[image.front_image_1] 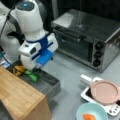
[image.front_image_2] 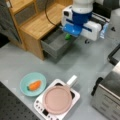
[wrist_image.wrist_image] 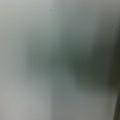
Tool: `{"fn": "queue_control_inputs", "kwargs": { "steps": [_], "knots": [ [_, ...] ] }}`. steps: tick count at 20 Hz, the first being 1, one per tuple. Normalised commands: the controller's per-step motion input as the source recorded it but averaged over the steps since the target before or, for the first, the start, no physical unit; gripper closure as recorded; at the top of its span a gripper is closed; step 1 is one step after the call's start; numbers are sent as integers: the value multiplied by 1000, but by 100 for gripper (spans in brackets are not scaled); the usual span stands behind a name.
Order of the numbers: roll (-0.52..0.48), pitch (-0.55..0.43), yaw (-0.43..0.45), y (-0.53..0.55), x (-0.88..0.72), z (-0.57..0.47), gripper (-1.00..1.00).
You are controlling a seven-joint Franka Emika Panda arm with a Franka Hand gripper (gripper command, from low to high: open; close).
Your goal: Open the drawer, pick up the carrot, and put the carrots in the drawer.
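Note:
The dark-grey drawer (image.front_image_1: 48,83) (image.front_image_2: 55,43) stands pulled out of the wooden-topped cabinet (image.front_image_1: 17,95) (image.front_image_2: 40,23) in both front views. My gripper (image.front_image_1: 35,66) (image.front_image_2: 72,32) hangs low over the drawer's back part; the white and blue hand hides its fingers. The carrot (image.front_image_1: 89,116) (image.front_image_2: 34,85) lies in the light-blue bowl (image.front_image_1: 82,110) (image.front_image_2: 24,80), far from the gripper. The wrist view holds only a blurred grey surface very close up, with no fingers showing.
A green vegetable (image.front_image_1: 32,75) (image.front_image_2: 67,37) and a yellow-orange lumpy one (image.front_image_1: 18,70) lie in the drawer by the gripper. A silver toaster oven (image.front_image_1: 85,37) (image.front_image_2: 107,97) stands behind. A pink pan (image.front_image_1: 105,92) (image.front_image_2: 57,100) rests on a white cooker (image.front_image_1: 113,109) (image.front_image_2: 40,108) beside the bowl.

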Motion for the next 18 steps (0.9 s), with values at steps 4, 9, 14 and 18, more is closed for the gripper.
{"fn": "queue_control_inputs", "kwargs": {
  "steps": [4, 9, 14, 18],
  "knots": [
    [78, -15, -180, 268, 11, -28, -100],
    [78, -20, -191, 274, 19, -39, -100],
    [70, -27, -156, 210, 27, -45, -100],
    [46, -43, -124, 116, 36, -46, -100]
  ]
}}
